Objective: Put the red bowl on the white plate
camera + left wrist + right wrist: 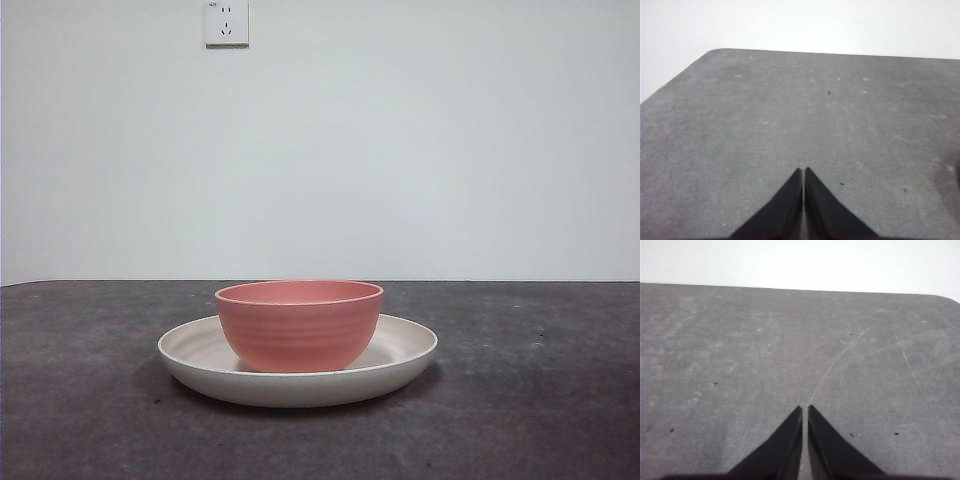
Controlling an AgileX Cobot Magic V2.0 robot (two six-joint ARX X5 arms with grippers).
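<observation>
**Red bowl seated on the white plate, both grippers idle**

The left gripper (pixel 803 172) hangs over bare counter (pixel 790 115), its two black jaws pressed together with only a hairline seam between them and nothing held. The right gripper (pixel 805 410) does the same over another stretch of counter, where faint pale scratches cross the surface; its jaws are likewise pressed together and empty. Neither wrist view shows the crockery, and neither arm appears in the front view.

Out from the grippers, the red bowl (pixel 299 325) stands upright inside the white plate (pixel 400 350), roughly centred, its base resting on the plate's floor and its mouth facing straight up. The bowl is round, so it has no long axis across the counter; its only axis is vertical. The plate lies flat on the counter, rim showing all round the bowl.

Judging by the matte, ridged wall, the bowl is probably light, rigid and not very slippery. Its rim is the natural place for a pinch, one jaw inside and one outside. As things lie, the placement looks complete.

A wall socket (pixel 227 22) sits high on the pale wall behind.
</observation>
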